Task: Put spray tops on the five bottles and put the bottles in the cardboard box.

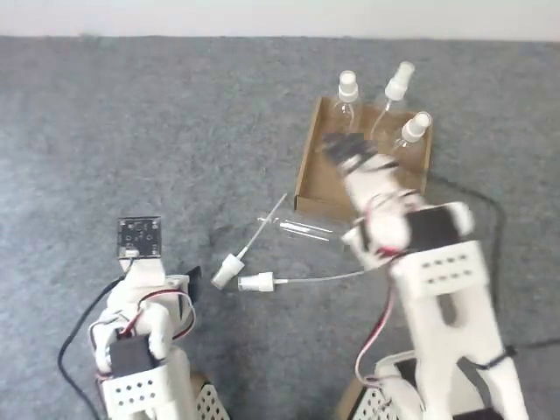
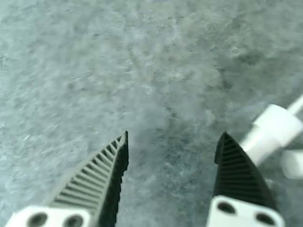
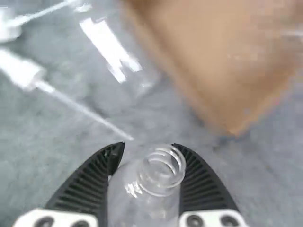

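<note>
Grey carpet-like counter (image 1: 131,114) carries the cardboard box (image 1: 311,179) at the far right, where three capped bottles (image 1: 348,92) stand upright along its far and right sides. The right pincer (image 3: 147,149) is clenched on an uncapped bottle (image 3: 154,177), whose long axis runs out along the fingers, threaded neck pointing away from the wrist towards the box's near corner. A second clear bottle (image 1: 304,230) lies on its side just before the box's near wall, roughly parallel to it. Two spray tops lie nearby: one spray top (image 1: 229,270) sends its dip tube slanting towards the box, and the other spray top (image 1: 256,282) points its tube at the right arm. The left pincer (image 2: 173,139) is released, jaws wide above the carpet, just beside them. A wide stretch of counter spreads left of the box.
</note>
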Robot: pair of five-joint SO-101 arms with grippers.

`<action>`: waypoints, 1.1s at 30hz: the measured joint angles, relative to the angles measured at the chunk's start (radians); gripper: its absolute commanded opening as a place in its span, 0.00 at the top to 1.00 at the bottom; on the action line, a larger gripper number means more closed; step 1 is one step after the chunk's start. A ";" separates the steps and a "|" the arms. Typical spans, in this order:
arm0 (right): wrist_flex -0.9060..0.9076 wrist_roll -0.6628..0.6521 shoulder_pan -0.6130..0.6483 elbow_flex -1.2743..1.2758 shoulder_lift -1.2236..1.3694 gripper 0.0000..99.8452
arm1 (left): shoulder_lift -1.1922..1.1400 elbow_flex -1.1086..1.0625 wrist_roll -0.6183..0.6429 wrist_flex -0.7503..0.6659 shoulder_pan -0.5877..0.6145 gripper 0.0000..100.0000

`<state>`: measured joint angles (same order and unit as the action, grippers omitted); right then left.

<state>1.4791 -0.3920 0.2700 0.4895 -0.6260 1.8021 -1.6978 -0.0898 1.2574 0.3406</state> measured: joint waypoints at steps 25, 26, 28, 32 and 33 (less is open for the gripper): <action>-0.209 -0.236 -0.789 -0.132 0.526 0.86 | 0.000 0.075 -0.196 -0.175 -0.094 0.73; -0.209 -0.238 -0.795 -0.132 0.526 0.84 | 0.000 0.101 -0.196 -0.161 -0.094 0.73; -0.187 -0.236 -0.819 -0.144 0.525 0.80 | 0.000 0.138 -0.196 -0.129 -0.095 0.73; -0.114 -0.238 -0.933 -0.221 0.486 0.76 | 0.000 0.147 -0.196 -0.101 -0.095 0.73; -0.091 -0.238 -0.970 -0.241 0.474 0.76 | 0.000 0.147 -0.196 -0.101 -0.094 0.73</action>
<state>1.3886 -0.6299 -0.6997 0.2486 -0.1519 1.8021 -1.5505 -0.2862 1.1561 0.2470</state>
